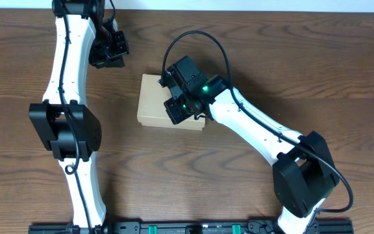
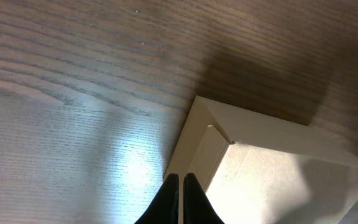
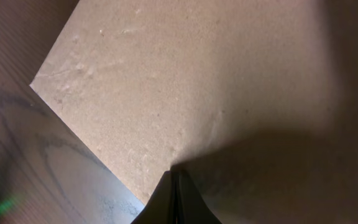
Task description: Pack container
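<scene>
The container (image 1: 154,104), a tan-brown cardboard box, lies closed with its lid flat in the middle of the table. My right gripper (image 1: 177,107) is shut and rests on the lid's right part; in the right wrist view its tips (image 3: 174,176) touch the lid (image 3: 185,81). My left gripper (image 1: 112,55) is shut and empty, up and left of the box, apart from it. In the left wrist view its tips (image 2: 181,180) hover near the box's corner (image 2: 260,168).
The wooden table (image 1: 291,58) surrounds the box. A black rail (image 1: 187,227) runs along the front edge between the arm bases.
</scene>
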{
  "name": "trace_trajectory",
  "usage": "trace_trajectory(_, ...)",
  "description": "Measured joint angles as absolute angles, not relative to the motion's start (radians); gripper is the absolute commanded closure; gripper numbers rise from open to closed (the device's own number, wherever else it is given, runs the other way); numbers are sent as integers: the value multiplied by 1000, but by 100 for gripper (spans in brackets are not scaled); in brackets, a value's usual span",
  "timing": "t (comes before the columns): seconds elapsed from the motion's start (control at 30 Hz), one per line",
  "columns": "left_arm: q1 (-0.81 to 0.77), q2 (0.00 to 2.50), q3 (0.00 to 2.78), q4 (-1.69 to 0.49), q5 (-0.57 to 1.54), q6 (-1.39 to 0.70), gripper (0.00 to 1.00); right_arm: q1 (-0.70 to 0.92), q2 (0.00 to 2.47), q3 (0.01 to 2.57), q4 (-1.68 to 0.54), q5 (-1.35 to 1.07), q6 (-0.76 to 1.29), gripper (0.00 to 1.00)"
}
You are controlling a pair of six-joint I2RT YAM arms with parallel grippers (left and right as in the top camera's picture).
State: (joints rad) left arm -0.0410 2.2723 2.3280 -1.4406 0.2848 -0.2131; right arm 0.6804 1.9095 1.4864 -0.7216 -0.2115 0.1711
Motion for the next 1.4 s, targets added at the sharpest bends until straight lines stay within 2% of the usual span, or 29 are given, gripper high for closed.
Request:
trace_trajectory(0.17, -41, 2272, 2329, -1455, 280, -213, 94, 680, 1909, 1486, -710, -212, 170, 99)
trace_trajectory(0.2, -41, 2272, 2332, -1464, 279, -213, 94, 680, 1908, 1486, -710, -212, 167, 94)
trace_trajectory(0.27, -41, 2274, 2349, -1481, 277, -213, 95, 682, 1904, 1486, -709, -216, 164, 56)
trace_trajectory(0.33, -41, 2276, 2378, -1501, 276, -211, 82, 686, 1894, 1485, -706, -220, 160, 2)
trace_trajectory(0.37, -41, 2277, 2392, -1511, 276, -214, 70, 690, 1887, 1485, -706, -218, 159, 1)
trace_trajectory(0.4, -41, 2277, 2411, -1527, 274, -210, 50, 691, 1879, 1484, -706, -215, 156, 1)
trace_trajectory(0.43, -41, 2278, 2434, -1545, 272, -213, 21, 692, 1868, 1483, -706, -211, 154, 1)
trace_trajectory(0.47, -41, 2278, 2453, -1557, 273, -215, 4, 691, 1857, 1481, -704, -208, 148, 1)
trace_trajectory(0.77, -41, 2278, 2612, -1612, 278, -216, 5, 690, 1698, 1478, -666, -163, 111, 1)
trace_trajectory(1.0, -41, 2259, 2615, -1612, 343, -208, 5, 612, 1560, 1478, -763, -150, 82, 1)
trace_trajectory(1.4, -44, 1879, 2615, -1611, 343, -128, 5, 355, 1248, 1456, -980, -133, -54, 1)
